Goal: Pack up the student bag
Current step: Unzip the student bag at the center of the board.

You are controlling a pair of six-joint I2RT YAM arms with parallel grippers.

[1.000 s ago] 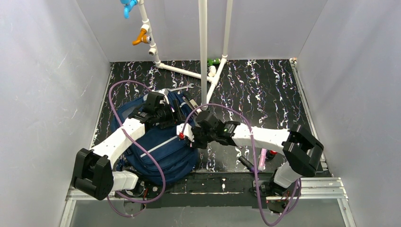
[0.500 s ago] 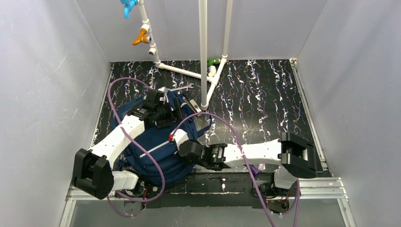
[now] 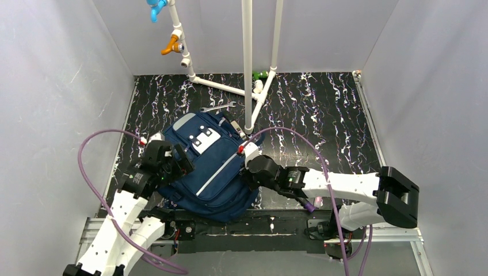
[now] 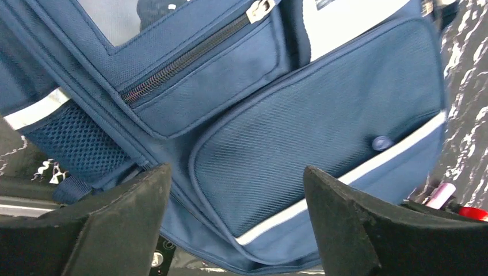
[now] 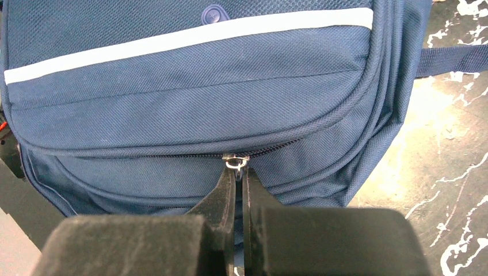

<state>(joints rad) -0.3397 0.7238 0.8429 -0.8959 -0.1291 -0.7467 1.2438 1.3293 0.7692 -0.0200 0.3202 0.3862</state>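
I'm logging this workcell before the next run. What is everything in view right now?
student bag: one, navy with light-grey stripes, near-left part of the table
zipper pull: one, silver, on the bag's lower zip
wrench: one, silver, just beyond the bag
pipe frame: one, white, far centre
orange valve handle: one, on the far-left pipe
blue valve handle: one, above the orange one
green fitting: one, at the far pipe joint
table: one, black with white and purple streaks
cables: two, purple, looping off the arms
left gripper: open, at the bag's left edge, gripping nothing
right gripper: shut on the zipper pull
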